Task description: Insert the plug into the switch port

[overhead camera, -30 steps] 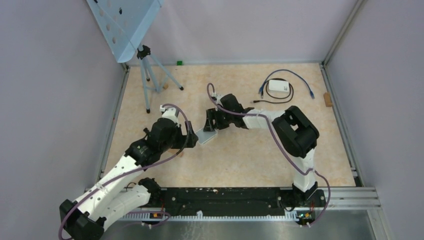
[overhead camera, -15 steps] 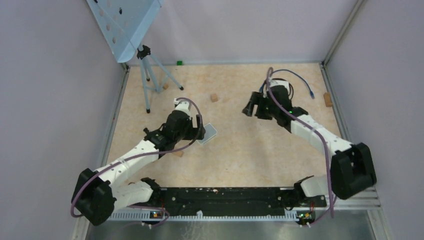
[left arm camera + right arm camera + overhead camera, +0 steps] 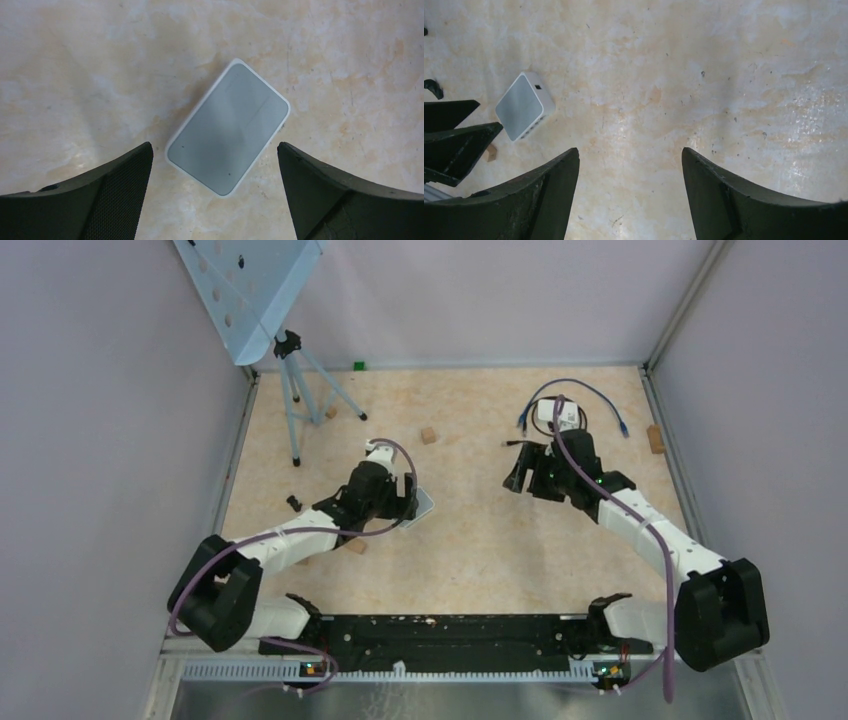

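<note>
Near the middle-left of the counter (image 3: 480,550) lies the switch (image 3: 229,127), a white box with a grey top face, flat and turned diagonally to the counter's edges. Your left fingers (image 3: 115,195) are spread wide, one on either side of the switch; neither touches it and they hold nothing. From the right wrist view the switch shows a white side wall with a small dark mark, but its ports are too small to make out.

Your right fingers (image 3: 534,200) are likewise spread wide and hold nothing, over bare counter right of centre and well apart from the switch. Behind the right arm, toward the far right corner, a blue cable (image 3: 598,393) loops around a second white box (image 3: 562,411), which the arm partly hides. One plug (image 3: 624,427) of that cable rests on the counter to the right of the box, apart from both sets of fingers. A black cable (image 3: 512,444) also runs from that area.

Small wooden blocks are scattered about: one (image 3: 428,435) beyond the switch, one (image 3: 655,438) by the right wall, one (image 3: 355,546) beside the left arm. A tripod (image 3: 296,400) carrying a blue perforated panel (image 3: 250,290) stands at the far left corner.
</note>
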